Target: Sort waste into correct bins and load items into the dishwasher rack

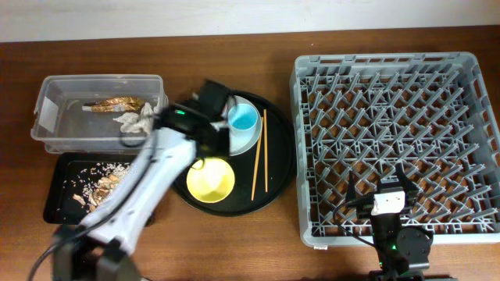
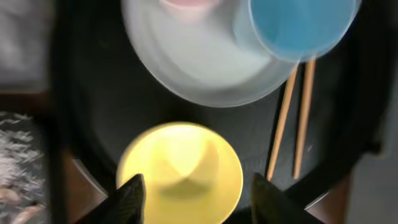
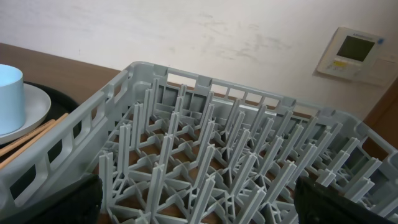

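My left gripper (image 1: pixel 207 139) (image 2: pixel 199 196) is open and empty, hovering above the yellow bowl (image 1: pixel 210 180) (image 2: pixel 180 168). Behind the bowl is the pale grey plate (image 1: pixel 248 142) (image 2: pixel 199 68) with the light-blue cup (image 1: pixel 244 119) (image 2: pixel 298 25) on it. The pink cup (image 2: pixel 189 3) barely shows at the plate's far edge and my arm hides it from overhead. The chopsticks (image 1: pixel 259 154) (image 2: pixel 292 118) lie right of the plate. My right gripper (image 1: pixel 388 191) (image 3: pixel 199 205) is open and empty over the front of the dishwasher rack (image 1: pixel 394 140) (image 3: pixel 205 155).
The dishes sit on a large round black tray (image 1: pixel 277 168). The clear tub (image 1: pixel 55 117) at the back left holds the brown-gold wrapper (image 1: pixel 117 104) and white tissue (image 1: pixel 141 119). The shallow black tray (image 1: pixel 56 195) in front of it holds beige scraps (image 1: pixel 98 187).
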